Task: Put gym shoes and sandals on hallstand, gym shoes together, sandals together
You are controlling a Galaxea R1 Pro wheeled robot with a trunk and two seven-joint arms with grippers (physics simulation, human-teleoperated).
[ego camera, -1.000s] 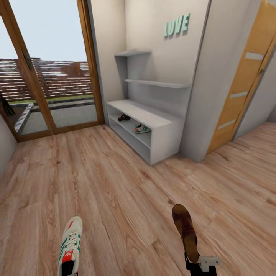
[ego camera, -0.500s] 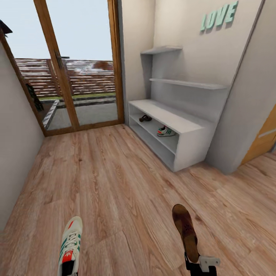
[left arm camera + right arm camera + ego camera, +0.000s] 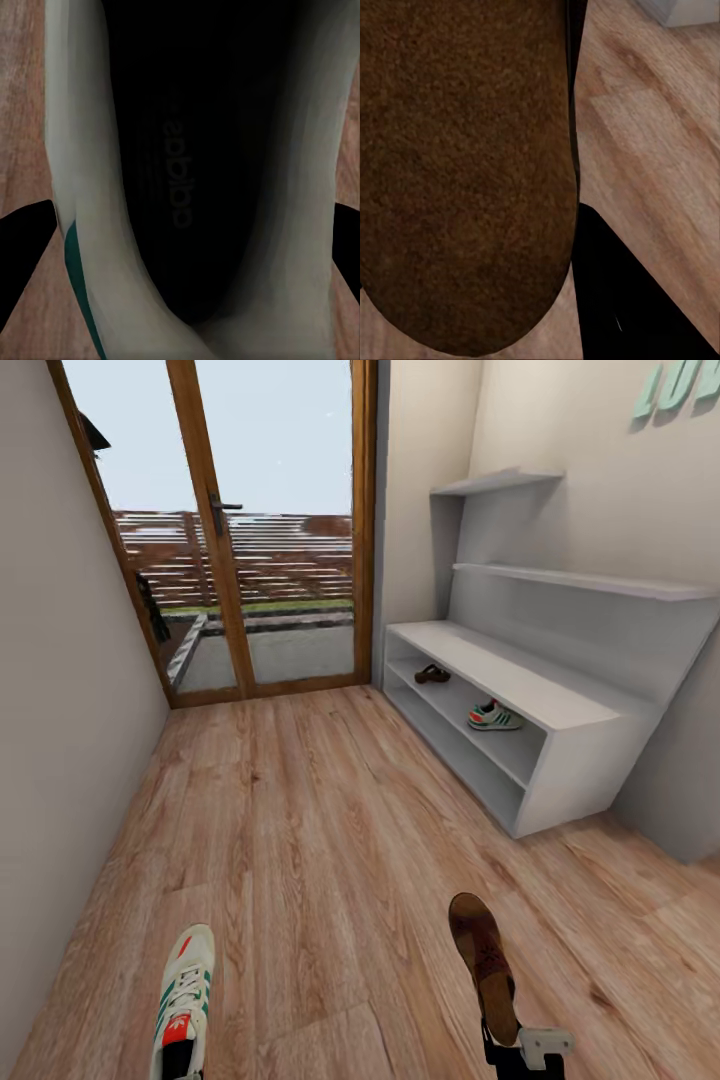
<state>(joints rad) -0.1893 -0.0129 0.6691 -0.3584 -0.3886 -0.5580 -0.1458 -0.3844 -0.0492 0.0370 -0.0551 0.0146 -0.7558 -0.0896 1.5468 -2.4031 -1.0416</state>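
My left gripper (image 3: 180,247) is closed on a gym shoe (image 3: 183,1002), its dark fingers (image 3: 22,247) pressing either side of the heel opening; the toe points away over the floor (image 3: 300,840). My right gripper (image 3: 515,1050) is clamped on a sandal (image 3: 483,963), held with its brown footbed facing up. Ahead to the right stands the hallstand (image 3: 590,755) against the wall, well apart from me. On its upper open shelf a second sandal (image 3: 432,674) lies near the glass door (image 3: 260,530) end, and a second gym shoe (image 3: 495,716) sits apart from it.
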